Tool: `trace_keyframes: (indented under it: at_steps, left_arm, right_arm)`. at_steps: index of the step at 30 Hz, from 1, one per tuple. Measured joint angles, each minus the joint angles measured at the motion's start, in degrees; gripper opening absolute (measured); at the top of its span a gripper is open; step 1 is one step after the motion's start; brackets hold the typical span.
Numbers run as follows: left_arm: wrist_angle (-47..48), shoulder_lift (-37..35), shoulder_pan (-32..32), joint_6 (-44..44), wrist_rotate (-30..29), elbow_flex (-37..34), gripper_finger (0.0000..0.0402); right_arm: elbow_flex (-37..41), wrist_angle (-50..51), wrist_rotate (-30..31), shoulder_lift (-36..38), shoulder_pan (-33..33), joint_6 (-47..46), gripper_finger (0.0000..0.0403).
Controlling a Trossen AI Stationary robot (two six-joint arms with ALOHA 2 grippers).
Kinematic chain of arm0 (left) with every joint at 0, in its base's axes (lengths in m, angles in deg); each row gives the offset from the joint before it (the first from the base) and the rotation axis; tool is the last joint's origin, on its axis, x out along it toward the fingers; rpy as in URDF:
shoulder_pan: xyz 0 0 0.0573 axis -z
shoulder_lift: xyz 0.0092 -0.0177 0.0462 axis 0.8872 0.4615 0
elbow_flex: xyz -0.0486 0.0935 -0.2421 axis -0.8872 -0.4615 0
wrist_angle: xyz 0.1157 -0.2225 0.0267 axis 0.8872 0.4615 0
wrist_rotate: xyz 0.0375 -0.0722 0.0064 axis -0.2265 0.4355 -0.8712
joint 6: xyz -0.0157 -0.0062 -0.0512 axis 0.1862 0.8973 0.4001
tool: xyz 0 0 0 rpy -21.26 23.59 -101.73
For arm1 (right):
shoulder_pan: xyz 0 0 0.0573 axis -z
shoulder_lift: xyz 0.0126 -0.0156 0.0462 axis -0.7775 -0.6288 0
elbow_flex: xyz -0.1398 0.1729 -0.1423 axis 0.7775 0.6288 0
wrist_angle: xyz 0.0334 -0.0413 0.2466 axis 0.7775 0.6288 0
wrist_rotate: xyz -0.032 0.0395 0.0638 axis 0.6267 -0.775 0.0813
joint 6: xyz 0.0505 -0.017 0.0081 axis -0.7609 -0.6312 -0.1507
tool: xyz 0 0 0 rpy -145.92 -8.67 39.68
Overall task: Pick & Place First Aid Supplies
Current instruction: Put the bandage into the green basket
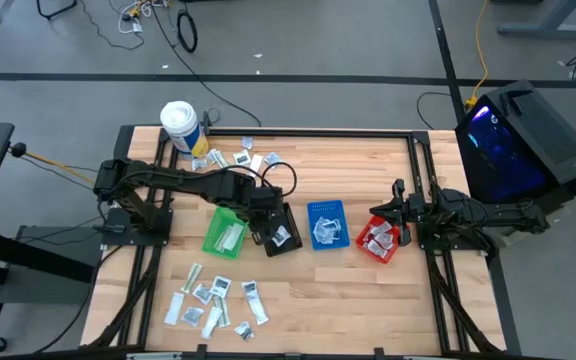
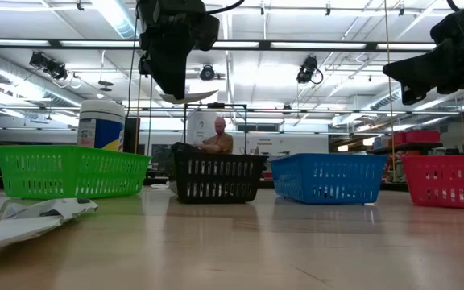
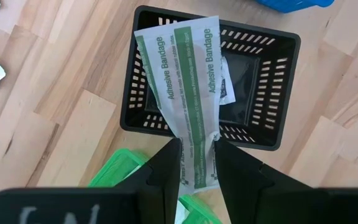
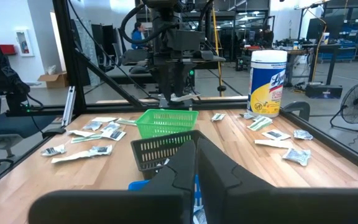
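Observation:
My left gripper is shut on a white, green-striped adhesive bandage packet and hangs over the black bin, which stands between the green bin and the blue bin. In the low view the packet shows under the left gripper, well above the black bin. A white sachet lies inside the black bin. Loose first aid supplies lie flat on the table near its front left. My right gripper is shut on nothing beside the red bin. My left gripper pinches one end of the bandage packet between its two fingers, coming steeply from above. The packet sticks out sideways from the fingertips, about level. It is lifted clear, with its free end over the black bin's opening.
A white cylindrical tub stands at the far left corner with more sachets beside it. The blue bin and the red bin hold sachets. A dark frame borders the table. People show in the room beyond.

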Motion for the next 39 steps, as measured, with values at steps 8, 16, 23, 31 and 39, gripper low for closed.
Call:
trace_keyframes:
  at_steps: [8, 16, 23, 31, 39]
  left_arm:
    - [-4.54, -1.68, -0.01, 1.63, 1.45, -4.89, 0.0106]
    - [-9.27, -8.39, 0.10, 5.91, 2.73, -14.06, 0.0106]
    - [-9.54, -15.25, 0.15, 10.28, 3.53, -23.24, 0.0106]
    - [-9.90, -19.90, 0.23, 13.63, 6.42, -30.45, 0.0106]
    - [-9.69, -20.68, 0.23, 18.33, 7.78, -34.20, 0.0106]
  right_arm:
    - [0.02, 0.00, 0.01, 0.00, 0.02, -0.02, 0.0023]
    - [0.02, -0.04, 0.00, 0.00, 0.02, -0.02, 0.0023]
    - [0.02, 0.00, 0.01, 0.00, 0.01, 0.00, 0.0023]
    - [0.02, -0.02, 0.00, 0.00, 0.02, -0.01, 0.0023]
    - [0.02, 0.00, 0.02, 0.00, 0.02, -0.02, 0.0023]
